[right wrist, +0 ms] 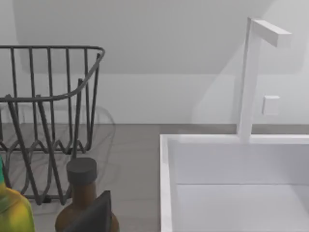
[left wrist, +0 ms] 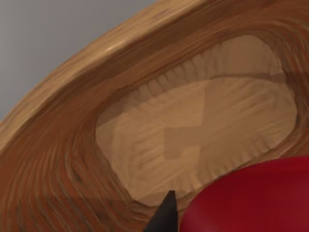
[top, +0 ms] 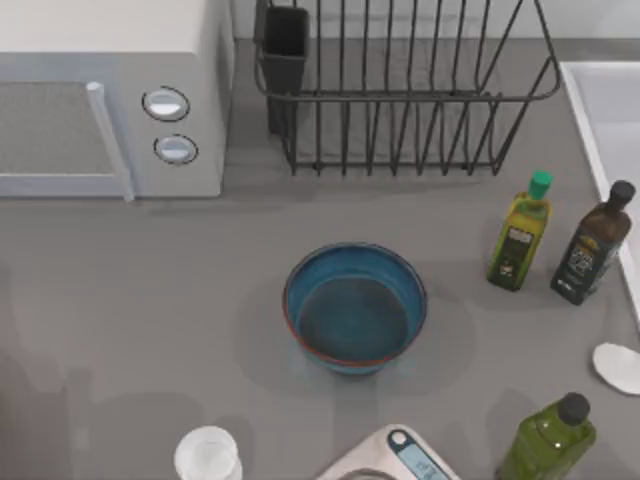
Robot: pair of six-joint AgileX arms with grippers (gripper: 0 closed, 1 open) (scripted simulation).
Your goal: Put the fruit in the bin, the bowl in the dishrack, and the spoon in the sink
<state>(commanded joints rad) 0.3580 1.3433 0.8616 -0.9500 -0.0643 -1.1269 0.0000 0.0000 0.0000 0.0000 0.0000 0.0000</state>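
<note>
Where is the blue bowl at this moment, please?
In the top view, the blue bowl stands upright near the table's middle, in front of the black dishrack, with the green-capped oil bottle to its right and the kitchen scale just below.

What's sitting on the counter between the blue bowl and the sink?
Between the bowl and the sink stand two bottles, seen in the top view: a green-capped yellow bottle and a dark bottle nearer the sink's rim.

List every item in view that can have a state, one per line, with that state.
bowl: upright on the table, empty
dishrack: empty
sink: empty
microwave: door closed
three bottles: upright, capped
fruit: above a wooden bin
</note>
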